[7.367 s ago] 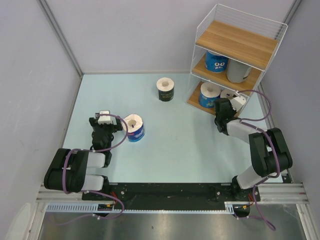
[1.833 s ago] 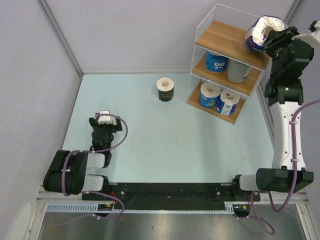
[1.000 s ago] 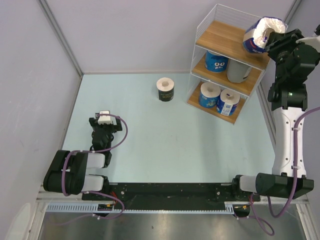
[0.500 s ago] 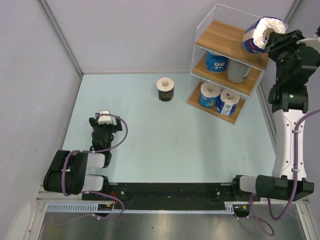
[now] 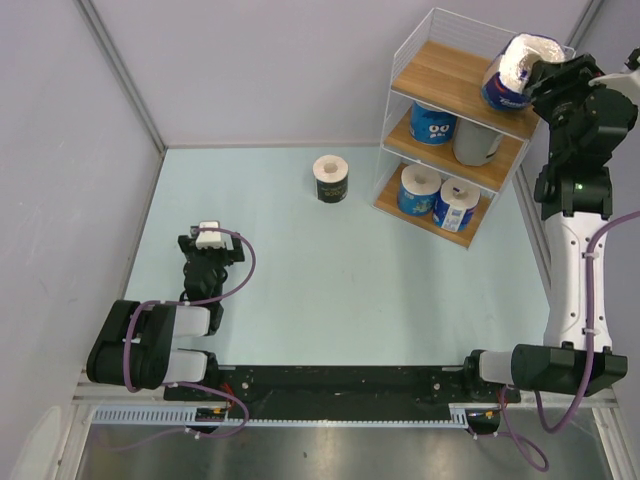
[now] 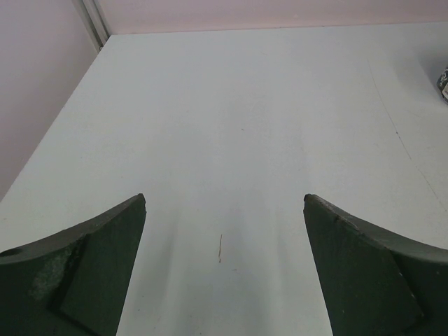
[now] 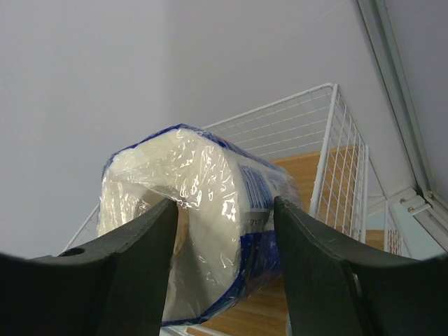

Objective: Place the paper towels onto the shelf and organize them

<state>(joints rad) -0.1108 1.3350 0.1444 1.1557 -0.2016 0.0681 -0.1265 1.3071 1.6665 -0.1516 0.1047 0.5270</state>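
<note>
Six paper towel rolls are in sight, and we start with the blue-wrapped roll (image 5: 512, 72), which is up at the right-hand end of the top board of the shelf (image 5: 450, 70), inside the white wire rail. The right gripper (image 7: 224, 210) has it clamped. From the wrist camera we see one dark finger (image 7: 133, 273) inside the hollow core and the other pressed against the outside, the plastic wrap creased and the roll squashed out of round. From overhead its hollow end faces up. Whether its underside touches the wood we cannot tell. On the middle tier a second blue roll (image 5: 433, 122) stands upright, with the grey roll (image 5: 476, 143) just beside it on the right. On the bottom tier the lower left roll (image 5: 419, 189) and the lower right roll (image 5: 457, 206), both in blue wrap, sit side by side, close enough that we cannot say whether they touch. Off the shelf, the black roll (image 5: 330, 178) stands upright on the table (image 5: 350, 280), to the left of the rack and apart from it. Far over on the left side of the table, well apart from every roll, the left gripper (image 5: 208, 240) sits low with its jaws spread wide, and we see only bare tabletop between them.
</note>
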